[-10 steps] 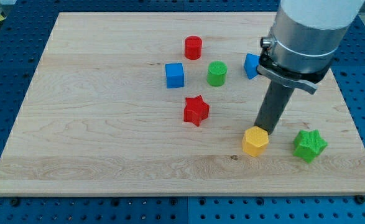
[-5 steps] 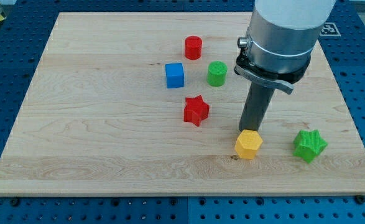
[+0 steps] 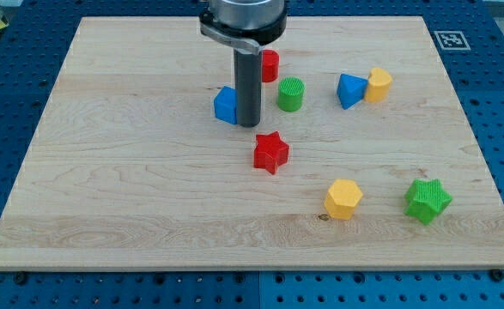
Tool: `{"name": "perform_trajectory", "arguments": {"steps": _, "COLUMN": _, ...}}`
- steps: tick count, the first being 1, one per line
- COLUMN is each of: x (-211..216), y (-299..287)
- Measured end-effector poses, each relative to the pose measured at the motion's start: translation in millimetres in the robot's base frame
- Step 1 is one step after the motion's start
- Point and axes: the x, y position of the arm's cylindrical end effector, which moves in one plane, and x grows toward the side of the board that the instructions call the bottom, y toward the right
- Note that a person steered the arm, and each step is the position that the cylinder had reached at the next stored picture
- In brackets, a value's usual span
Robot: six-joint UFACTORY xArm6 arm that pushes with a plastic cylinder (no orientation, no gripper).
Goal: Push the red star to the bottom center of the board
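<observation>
my tip [image 3: 248, 125], a bare rod with no hand to spread or pinch, stands just above the red star [image 3: 270, 152] near the board's [image 3: 106, 172] middle, up against the blue cube and too far left to push the star straight toward the bottom edge's centre.

Housing [image 3: 243, 12]: wide silver-grey cylinder, cut off by the view's top.
Collar [image 3: 241, 32]: thin dark clamp ring under the housing, with small lugs jutting at each side.
Rod [image 3: 248, 81]: straight, dark grey, round, plain, slightly glossy.
My tip [image 3: 249, 125]: blunt flat end, same dark grey.
</observation>
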Motion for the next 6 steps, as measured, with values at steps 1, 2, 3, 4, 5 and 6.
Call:
{"name": "perform_trajectory", "arguments": {"steps": 1, "x": 14.0, "y": 2.1}}
{"name": "perform_trajectory", "arguments": {"steps": 2, "x": 18.6, "y": 19.6}}
{"name": "perform_trajectory", "arguments": {"steps": 3, "x": 26.2, "y": 32.0}}
{"name": "perform_trajectory", "arguments": {"steps": 4, "x": 36.3, "y": 34.6}}
{"name": "perform_trajectory", "arguments": {"steps": 5, "x": 43.6, "y": 34.6}}
{"name": "perform_trajectory", "arguments": {"steps": 6, "x": 51.4, "y": 34.6}}
